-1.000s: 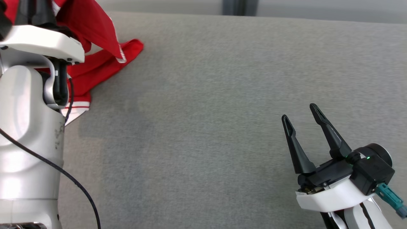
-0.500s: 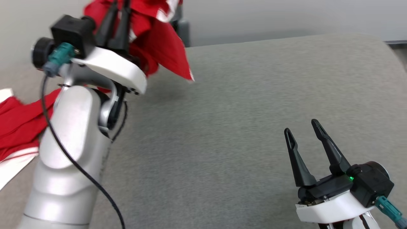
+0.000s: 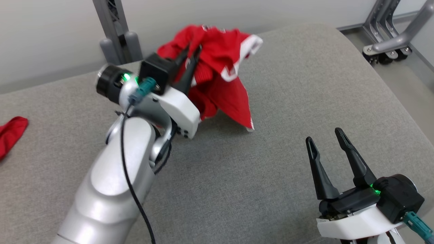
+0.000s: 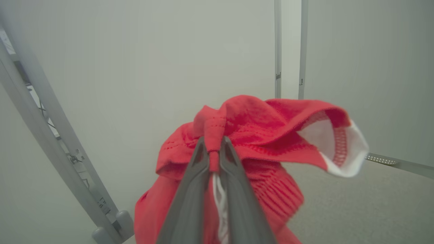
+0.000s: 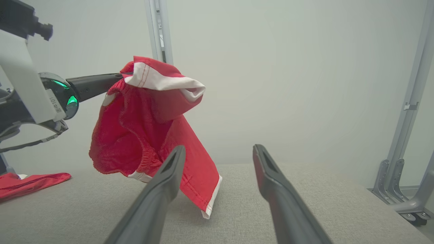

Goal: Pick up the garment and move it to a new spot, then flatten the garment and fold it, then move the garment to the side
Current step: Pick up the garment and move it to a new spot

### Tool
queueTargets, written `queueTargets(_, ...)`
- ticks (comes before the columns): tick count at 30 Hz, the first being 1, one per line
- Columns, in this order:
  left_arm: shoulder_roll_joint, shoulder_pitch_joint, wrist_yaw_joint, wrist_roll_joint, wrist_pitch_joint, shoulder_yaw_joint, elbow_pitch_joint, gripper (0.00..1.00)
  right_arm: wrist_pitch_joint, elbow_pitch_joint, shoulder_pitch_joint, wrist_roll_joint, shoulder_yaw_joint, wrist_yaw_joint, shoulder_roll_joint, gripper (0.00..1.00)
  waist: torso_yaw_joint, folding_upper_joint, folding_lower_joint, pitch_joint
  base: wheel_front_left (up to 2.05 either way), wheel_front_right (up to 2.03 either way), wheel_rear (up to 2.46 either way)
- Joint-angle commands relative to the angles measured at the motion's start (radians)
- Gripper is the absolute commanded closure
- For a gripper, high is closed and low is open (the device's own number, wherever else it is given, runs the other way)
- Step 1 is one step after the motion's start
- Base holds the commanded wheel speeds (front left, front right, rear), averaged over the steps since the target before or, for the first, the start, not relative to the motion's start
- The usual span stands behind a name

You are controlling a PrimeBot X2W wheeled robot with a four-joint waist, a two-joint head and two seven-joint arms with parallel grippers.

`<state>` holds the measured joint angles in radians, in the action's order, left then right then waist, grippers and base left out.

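Right claw [image 3: 323, 135]: fingers wide apart, empty, nearer than the red garment [image 3: 220, 88] and to its right, above the grey desk [image 3: 271, 189]. Left claw [image 3: 192, 51]: pinched on a fold of the garment, holding it bunched up. The garment's lowest white-trimmed corner hangs at the desk, contact unclear. Second red cloth [image 3: 10, 134] lies well left of the garment. Grey frame post [image 3: 108, 23] stands behind it.

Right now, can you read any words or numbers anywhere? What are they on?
"101": seems to end a small sticker on the left arm wrist; the rest is too small.
Label on the grey post: too blurred to read.
Red garment: no print I can read.
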<state>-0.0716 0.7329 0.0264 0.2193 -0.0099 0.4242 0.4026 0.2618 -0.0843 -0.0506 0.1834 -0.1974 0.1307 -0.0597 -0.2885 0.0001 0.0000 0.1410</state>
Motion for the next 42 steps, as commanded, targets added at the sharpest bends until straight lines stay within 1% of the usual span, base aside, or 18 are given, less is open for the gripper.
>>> queueTargets(1,-0.002,-0.023,0.003,-0.008,-0.008,0.016,0.025,1.00,0.006,-0.006,-0.005,0.003,0.006,0.000,0.001,0.00,-0.014,-0.0001,0.0000,0.024,0.00,0.00,0.00)
queueTargets(4,0.005,-0.029,0.008,-0.046,-0.027,0.077,0.078,1.00,0.006,-0.011,-0.014,0.002,0.012,0.000,0.003,0.00,-0.014,-0.0001,0.0000,0.047,0.00,0.00,0.00)
queueTargets(8,0.007,-0.051,0.009,-0.077,-0.055,0.141,0.197,1.00,0.006,-0.010,-0.032,0.000,0.004,0.000,0.006,0.00,-0.011,-0.0001,0.0000,0.078,0.00,0.00,0.00)
queueTargets(15,0.018,-0.052,0.018,-0.038,-0.101,0.213,0.361,1.00,0.006,-0.006,-0.059,0.004,-0.004,0.000,0.008,0.00,0.008,-0.0001,0.0000,0.103,0.00,0.00,0.00)
queueTargets(16,0.019,-0.050,0.023,-0.022,-0.107,0.227,0.367,0.77,0.006,-0.004,-0.060,0.007,-0.006,0.000,0.008,0.00,0.011,-0.0001,0.0000,0.102,0.00,0.00,0.00)
queueTargets(17,0.020,-0.050,0.026,-0.001,-0.113,0.241,0.371,0.35,0.006,-0.002,-0.060,0.009,-0.008,0.000,0.008,0.00,0.016,-0.0001,0.0000,0.100,0.00,0.00,0.00)
queueTargets(18,0.020,-0.050,0.024,0.021,-0.121,0.252,0.369,0.00,0.006,-0.001,-0.060,0.011,-0.007,0.000,0.008,0.00,0.020,-0.0001,0.0000,0.097,0.00,0.00,0.00)
queueTargets(22,0.019,-0.063,0.007,0.139,-0.150,0.272,0.348,0.00,0.006,0.005,-0.060,0.009,-0.013,0.000,0.007,0.00,0.039,-0.0001,0.0000,0.076,0.00,0.00,0.00)
queueTargets(26,0.018,-0.086,0.025,0.287,-0.148,0.269,0.312,0.00,0.006,0.008,-0.047,0.002,-0.009,0.000,0.007,0.00,0.072,-0.0001,0.0000,0.041,0.00,0.00,0.00)
queueTargets(28,0.019,-0.092,0.014,0.345,-0.164,0.255,0.286,0.00,0.005,0.009,-0.036,0.000,-0.001,0.000,0.007,0.00,0.094,-0.0001,0.0000,0.019,0.00,0.00,0.00)
queueTargets(30,0.019,-0.099,0.009,0.364,-0.176,0.248,0.273,0.00,0.006,0.007,-0.032,-0.001,0.001,0.000,0.007,0.00,0.107,-0.0001,0.0000,0.009,0.00,0.00,0.00)
queueTargets(31,0.019,-0.122,-0.013,0.396,-0.201,0.225,0.244,0.00,0.005,0.003,-0.020,0.001,0.011,0.000,0.007,0.00,0.134,-0.0001,0.0000,-0.010,0.00,0.00,0.00)
queueTargets(34,0.013,-0.160,-0.031,0.418,-0.233,0.187,0.193,0.00,0.005,0.004,0.000,0.011,0.019,0.000,0.007,0.00,0.178,-0.0001,0.0000,-0.042,0.00,0.00,0.00)
queueTargets(35,0.013,-0.160,-0.031,0.418,-0.233,0.187,0.193,0.00,0.005,0.004,0.000,0.011,0.019,0.000,0.007,0.00,0.178,-0.0001,0.0000,-0.042,0.00,0.00,0.00)
queueTargets(39,-0.003,-0.255,-0.056,0.430,-0.254,0.119,0.094,0.00,0.005,0.004,0.018,0.017,0.036,0.000,0.007,0.00,0.234,-0.0001,0.0000,-0.080,0.00,0.00,0.00)
queueTargets(42,-0.017,-0.327,-0.086,0.378,-0.255,0.053,-0.021,0.00,0.005,0.014,0.028,0.004,0.057,0.000,0.007,0.00,0.274,-0.0001,0.0000,-0.104,0.00,0.00,0.00)
